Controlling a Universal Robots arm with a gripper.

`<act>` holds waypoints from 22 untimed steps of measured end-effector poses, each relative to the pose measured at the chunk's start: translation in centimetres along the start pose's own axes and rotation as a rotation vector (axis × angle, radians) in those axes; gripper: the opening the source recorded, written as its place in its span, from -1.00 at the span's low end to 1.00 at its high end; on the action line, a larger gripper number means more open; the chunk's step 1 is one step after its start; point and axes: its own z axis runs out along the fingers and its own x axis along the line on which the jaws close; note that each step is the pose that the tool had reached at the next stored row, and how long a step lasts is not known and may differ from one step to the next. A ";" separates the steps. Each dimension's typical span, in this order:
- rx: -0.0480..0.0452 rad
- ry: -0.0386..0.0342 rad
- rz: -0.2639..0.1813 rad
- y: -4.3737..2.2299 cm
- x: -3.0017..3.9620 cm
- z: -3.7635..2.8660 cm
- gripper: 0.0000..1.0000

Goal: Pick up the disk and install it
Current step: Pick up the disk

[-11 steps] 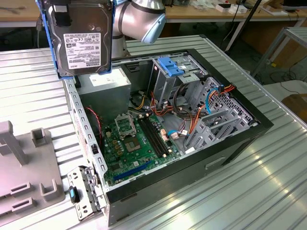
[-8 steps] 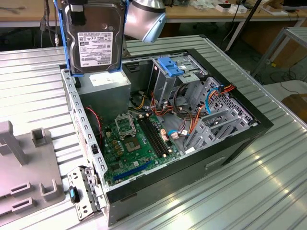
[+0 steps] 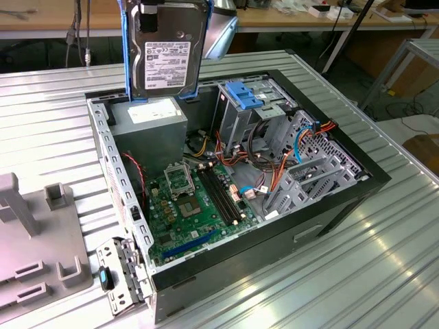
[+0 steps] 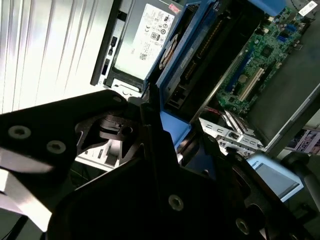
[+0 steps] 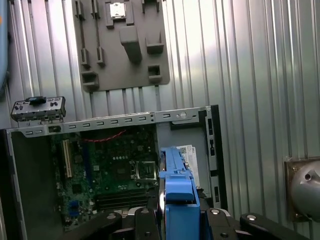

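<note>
hand (image 5: 178, 219): clamped on the flat faces of the disk (image 3: 164, 51) | disk: upright, in the air under hand | open computer case (image 3: 322, 226): below hand, on surface (image 3: 384, 274)

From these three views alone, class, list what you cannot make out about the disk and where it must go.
- Exterior view: the top of the disk is cut off by the picture's edge.
- First wrist view: the disk shows edge-on, so its label face is hidden; the gripper covers its held end.
- Exterior view: the inside of the drive cage is hidden behind its own walls and the blue bracket.
</note>
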 end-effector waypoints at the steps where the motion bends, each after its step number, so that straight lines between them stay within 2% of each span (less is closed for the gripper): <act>1: 0.0000 0.0000 0.001 -0.30 -0.08 0.02 -0.25; 4: 0.0001 0.0001 0.004 -1.31 -0.36 0.10 -0.25; 6: 0.0002 0.0003 0.007 -2.39 -0.63 0.19 -0.25; 11: 0.0003 0.0004 0.009 -3.91 -0.73 0.34 -0.25; 13: 0.0002 0.0008 0.009 -4.11 -0.43 0.38 -0.25; 15: 0.0003 0.0008 0.009 -4.31 0.27 0.44 -0.25; 16: 0.0003 0.0009 0.009 -4.54 0.82 0.52 -0.25; 17: 0.0004 0.0005 0.009 -4.95 1.01 0.63 -0.25; 19: 0.0003 0.0007 0.009 -5.64 1.12 0.79 -0.25; 22: 0.0003 0.0009 0.009 -5.70 1.12 0.80 -0.25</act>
